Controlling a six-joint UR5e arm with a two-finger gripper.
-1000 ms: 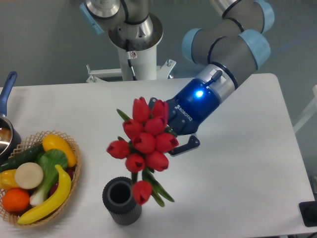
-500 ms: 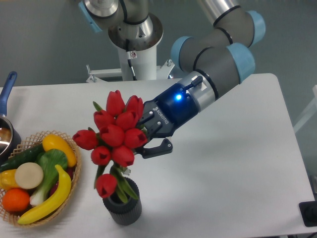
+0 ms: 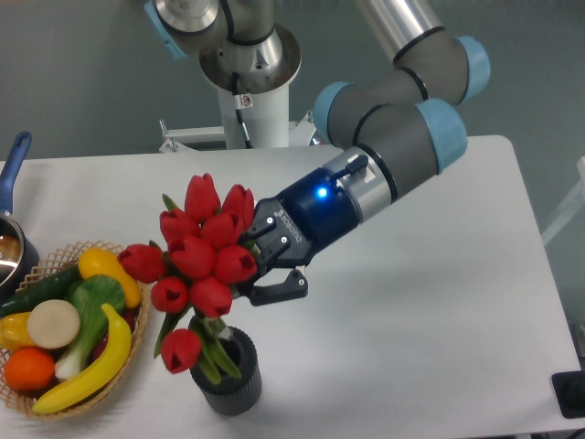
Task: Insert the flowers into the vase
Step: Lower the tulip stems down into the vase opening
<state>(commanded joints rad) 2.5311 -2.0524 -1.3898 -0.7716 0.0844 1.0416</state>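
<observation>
1. A smooth white bench (image 3: 430,302) with rounded corners fills the view, a grey wall behind it.
2. The gripper (image 3: 260,265), glossy blue-bodied with black fingers, has its jaws clamped on the flowers (image 3: 196,256): rounded red tulip heads bunched tightly, with green stems and leaves below.
3. The stems hang above the round mouth of the vase (image 3: 228,380), a short dark grey cylinder with ribbed sides, at the bench's front edge.
4. Left of it sits a woven wicker basket (image 3: 137,329) of shiny toy produce.
</observation>
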